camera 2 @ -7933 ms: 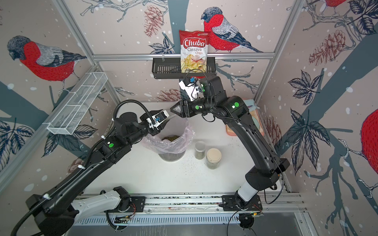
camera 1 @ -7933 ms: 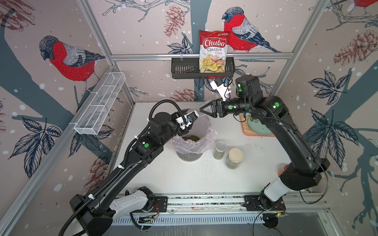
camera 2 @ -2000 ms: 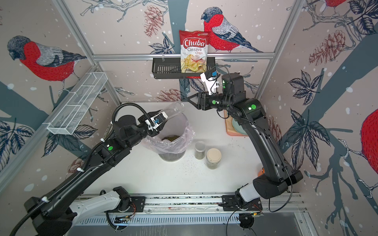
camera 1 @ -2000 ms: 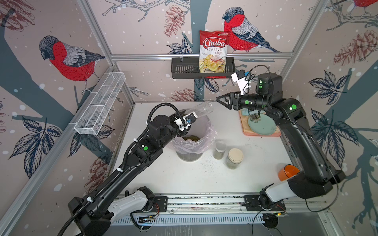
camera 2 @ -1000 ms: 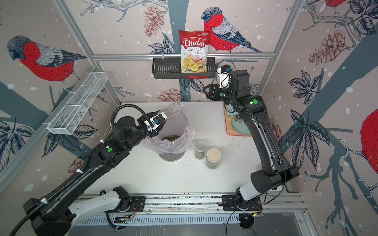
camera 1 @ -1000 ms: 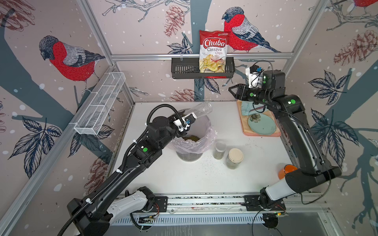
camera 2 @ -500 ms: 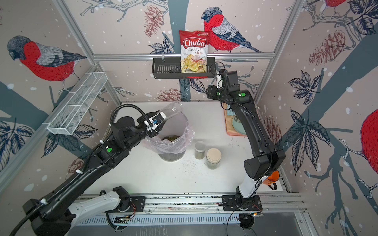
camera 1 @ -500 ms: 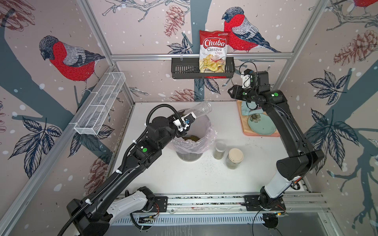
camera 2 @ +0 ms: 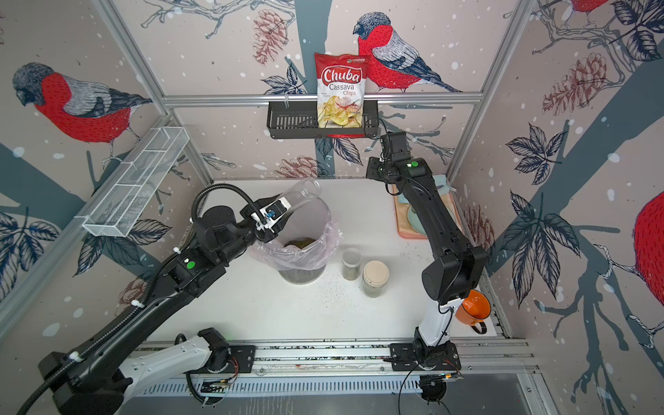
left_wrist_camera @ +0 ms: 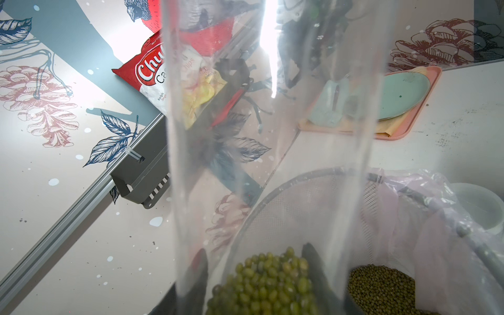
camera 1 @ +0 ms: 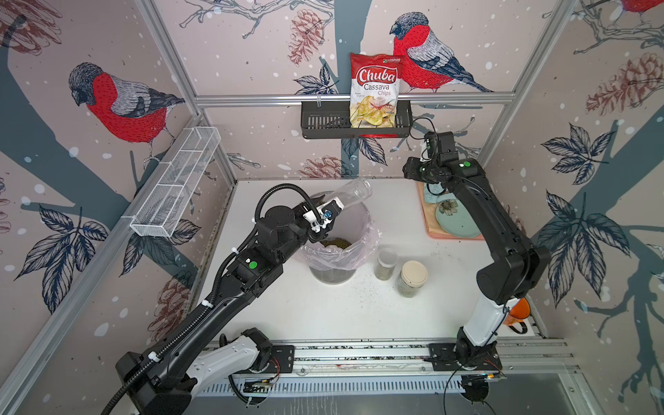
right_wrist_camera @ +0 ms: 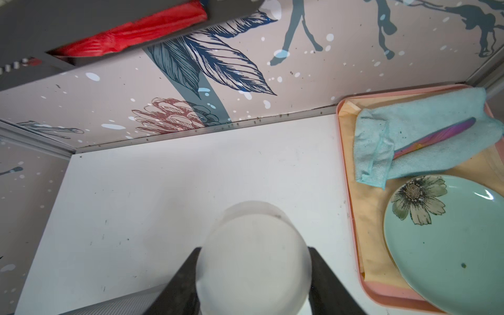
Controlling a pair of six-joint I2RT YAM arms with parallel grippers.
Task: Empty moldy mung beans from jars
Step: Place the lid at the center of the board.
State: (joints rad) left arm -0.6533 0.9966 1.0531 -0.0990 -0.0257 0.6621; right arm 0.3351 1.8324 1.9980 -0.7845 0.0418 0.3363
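Note:
My left gripper (camera 1: pixel 337 207) is shut on the tall clear tube jar (camera 1: pixel 355 193), which is tilted with its open mouth raised toward the back wall, over the bin with pink liner (camera 1: pixel 363 248). In the left wrist view mung beans (left_wrist_camera: pixel 268 283) sit in the tube's low end between my dark fingers (left_wrist_camera: pixel 313 268), and more beans (left_wrist_camera: pixel 381 286) lie in the bin. My right gripper (camera 1: pixel 409 173) hangs near the back wall, shut on a round frosted white lid (right_wrist_camera: pixel 253 259). A shorter jar (camera 1: pixel 386 264) and a cream-lidded jar (camera 1: pixel 413 278) stand right of the bin.
A pink tray (camera 1: pixel 429 222) at the back right carries a teal plate (right_wrist_camera: pixel 450 245) and a blue cloth (right_wrist_camera: pixel 425 136). An orange mug (camera 2: pixel 473 307) stands at the front right. A black basket (camera 1: pixel 323 124) with a chips bag hangs on the back wall. Loose beans dot the table near the jars.
The right arm has drawn back and right toward the back wall with the lid, its elbow folding in over the tray. The left arm and tube have stayed still.

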